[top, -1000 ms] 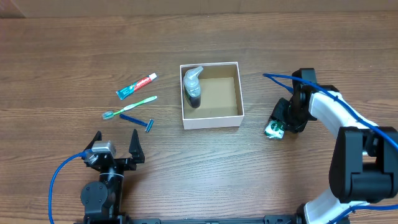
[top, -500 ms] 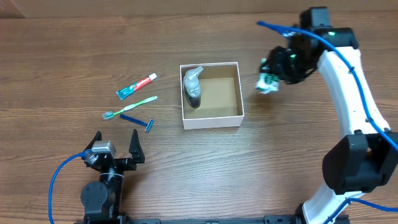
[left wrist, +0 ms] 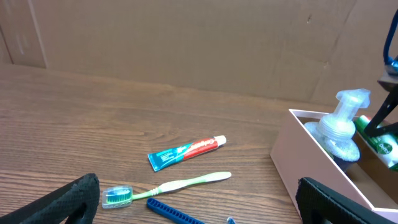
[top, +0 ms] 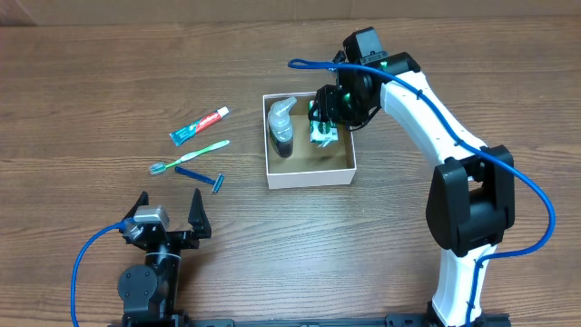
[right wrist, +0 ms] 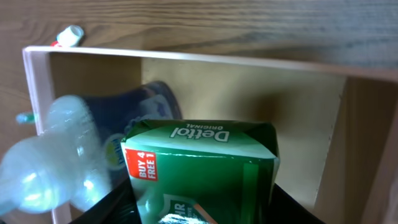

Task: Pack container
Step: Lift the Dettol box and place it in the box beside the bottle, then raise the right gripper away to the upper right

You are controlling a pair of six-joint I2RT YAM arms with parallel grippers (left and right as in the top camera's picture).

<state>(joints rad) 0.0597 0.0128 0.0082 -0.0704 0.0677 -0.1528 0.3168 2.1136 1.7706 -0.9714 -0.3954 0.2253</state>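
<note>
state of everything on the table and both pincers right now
box, open, lidless, bottle inside
bottle, in the box on the toothpaste side, pump top above the rim
soap, gripped over the box, not released
toothpaste, capped, lying on the table
toothbrush, lying on the table
razor, lying on the table
right pincer, shut on soap
left pincer, open, holding nothing

My right arm wears white shells over black joints, my left arm is black, both trailing blue cables.
</note>
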